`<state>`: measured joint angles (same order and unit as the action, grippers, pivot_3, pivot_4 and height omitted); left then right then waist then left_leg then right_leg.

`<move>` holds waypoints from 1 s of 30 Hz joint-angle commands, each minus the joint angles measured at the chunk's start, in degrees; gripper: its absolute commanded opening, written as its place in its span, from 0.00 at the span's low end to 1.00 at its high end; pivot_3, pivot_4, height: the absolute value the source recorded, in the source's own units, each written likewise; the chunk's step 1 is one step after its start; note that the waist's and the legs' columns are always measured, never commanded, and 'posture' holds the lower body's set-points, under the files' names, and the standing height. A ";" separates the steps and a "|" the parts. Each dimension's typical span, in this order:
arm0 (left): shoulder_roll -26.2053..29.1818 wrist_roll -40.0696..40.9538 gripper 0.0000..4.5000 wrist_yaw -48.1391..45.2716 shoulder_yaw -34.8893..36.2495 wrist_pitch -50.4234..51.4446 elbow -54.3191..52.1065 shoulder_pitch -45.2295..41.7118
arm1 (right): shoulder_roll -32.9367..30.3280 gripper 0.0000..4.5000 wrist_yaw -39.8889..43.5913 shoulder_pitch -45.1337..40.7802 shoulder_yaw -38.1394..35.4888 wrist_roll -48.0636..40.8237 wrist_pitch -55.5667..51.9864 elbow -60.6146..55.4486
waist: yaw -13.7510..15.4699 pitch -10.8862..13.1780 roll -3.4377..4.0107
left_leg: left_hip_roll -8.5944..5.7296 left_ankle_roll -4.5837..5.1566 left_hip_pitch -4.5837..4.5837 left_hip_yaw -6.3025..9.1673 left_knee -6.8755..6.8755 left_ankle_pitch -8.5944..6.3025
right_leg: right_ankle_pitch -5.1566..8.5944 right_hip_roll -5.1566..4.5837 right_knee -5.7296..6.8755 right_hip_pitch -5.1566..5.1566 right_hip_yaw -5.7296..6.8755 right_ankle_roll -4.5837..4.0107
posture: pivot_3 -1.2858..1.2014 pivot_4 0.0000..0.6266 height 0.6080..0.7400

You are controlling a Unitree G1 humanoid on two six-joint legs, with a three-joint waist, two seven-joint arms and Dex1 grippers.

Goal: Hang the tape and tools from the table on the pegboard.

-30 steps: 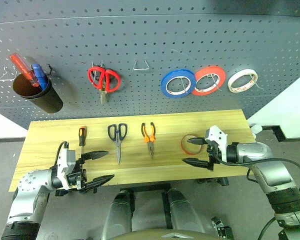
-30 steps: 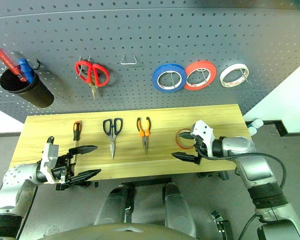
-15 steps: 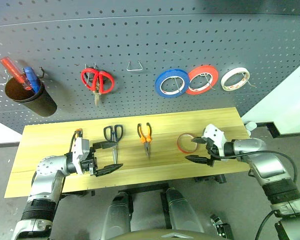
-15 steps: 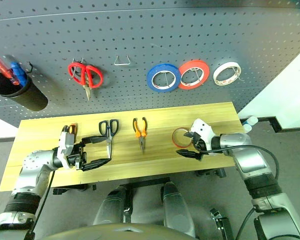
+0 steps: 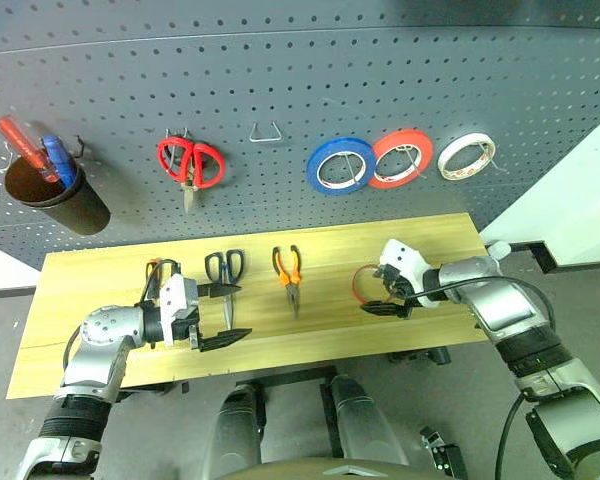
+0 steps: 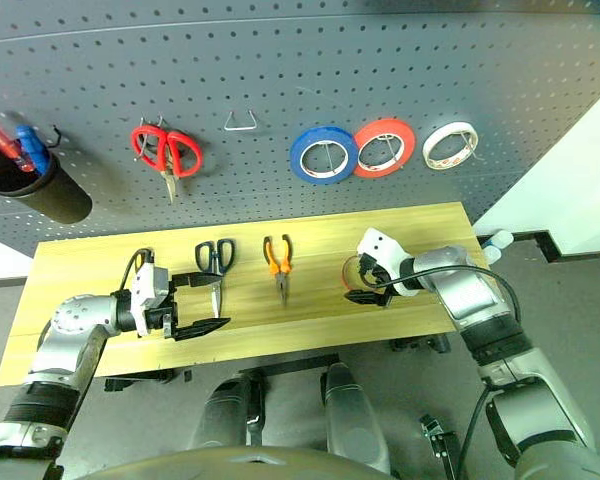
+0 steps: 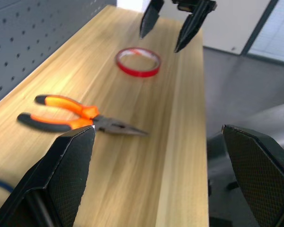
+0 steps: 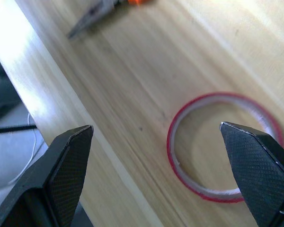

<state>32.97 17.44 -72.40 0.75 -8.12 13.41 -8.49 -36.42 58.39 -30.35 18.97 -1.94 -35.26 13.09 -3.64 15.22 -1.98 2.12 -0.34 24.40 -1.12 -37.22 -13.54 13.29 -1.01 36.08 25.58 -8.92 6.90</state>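
**Jaws wide over the tabletop, tape ring between right fingers' reach**

Right gripper (image 5: 384, 291) reaches in from the right edge, forearm slanting across the tabletop (image 5: 110, 345) corner, jaws spread wide and tilted down over the tape (image 8: 225, 146). Tape lies flat on the wood, a thin red ring, nothing gripping it; in the right wrist view it sits nearer one finger than the other.

Left gripper (image 5: 220, 315) held low over the near-left part of the tabletop, pointing across toward the right, jaws open and empty.

Black-handled scissors (image 5: 225, 275) lie flat just beyond the left gripper, long axis running front to back, handles toward the pegboard (image 5: 300, 90), blades toward the near edge. Pliers (image 7: 75, 118) lie mid-table, same orientation: orange handles toward the pegboard, nose toward the near edge. Screwdriver (image 5: 152, 272) partly hidden behind the left wrist; orange-and-black handle showing.
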 commanded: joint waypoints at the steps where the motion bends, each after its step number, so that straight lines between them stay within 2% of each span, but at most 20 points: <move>1: 0.50 -1.65 1.00 1.65 -0.86 -0.36 -0.78 0.36 | 1.46 1.00 -1.33 -1.95 0.93 1.65 -1.38 1.82 | 0.10 0.14 0.04 | 0.00 0.00 0.00 0.00 0.00 0.00 | 0.00 0.00 0.00 0.00 0.00 0.00 | 0.55 0.50 1.00; 13: 0.49 -2.67 1.00 1.93 -1.84 -3.57 2.53 -0.35 | 5.77 1.00 -7.17 -4.47 6.03 9.03 -1.97 9.33 | 0.42 2.50 0.23 | 0.03 0.00 0.09 0.00 0.08 0.00 | 0.00 0.02 0.05 0.19 -0.01 -0.01 | 0.56 0.59 1.00; 17: 1.05 -2.75 1.00 2.06 -2.00 -2.70 1.61 0.76 | 5.78 1.00 -5.69 -5.00 7.97 10.59 -3.80 9.87 | 0.62 2.70 0.18 | 0.04 0.00 0.07 0.02 0.08 0.00 | 0.01 0.02 0.05 0.17 -0.01 -0.02 | 0.56 0.59 1.00; 18: 1.10 -2.72 1.00 2.05 -2.04 -2.49 1.42 0.95 | 5.72 0.92 -5.23 -5.04 8.35 10.82 -4.22 9.67 | 0.67 2.72 0.19 | 0.04 0.00 0.07 0.02 0.08 0.00 | 0.01 0.01 0.05 0.17 -0.01 -0.02 | 0.56 0.59 1.00; 20: 1.09 -2.58 1.00 2.00 -2.11 -2.58 1.04 1.40 | 5.59 0.81 -3.95 -5.17 9.35 11.29 -5.73 8.38 | 0.91 2.72 0.19 | 0.04 0.00 0.07 0.01 0.09 0.00 | 0.01 0.00 0.04 0.18 -0.01 -0.03 | 0.56 0.59 1.00; 30: 1.61 -3.25 1.00 3.38 -2.38 -0.70 -1.02 2.30 | 4.80 0.08 -0.05 -5.40 14.92 15.78 -7.69 4.39 | 1.13 2.73 0.18 | 0.07 -0.01 0.11 0.00 0.25 -0.01 | 0.06 -0.01 -0.01 0.29 -0.01 -0.11 | 0.57 0.56 1.00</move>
<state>33.68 14.23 -69.44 -1.43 -9.19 14.34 -7.07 -31.21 57.10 -37.25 31.27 12.80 -42.18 17.96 -2.51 17.95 -1.80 2.18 -0.35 24.50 -1.12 -36.96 -13.55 13.35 -1.01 36.07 25.89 -8.93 6.79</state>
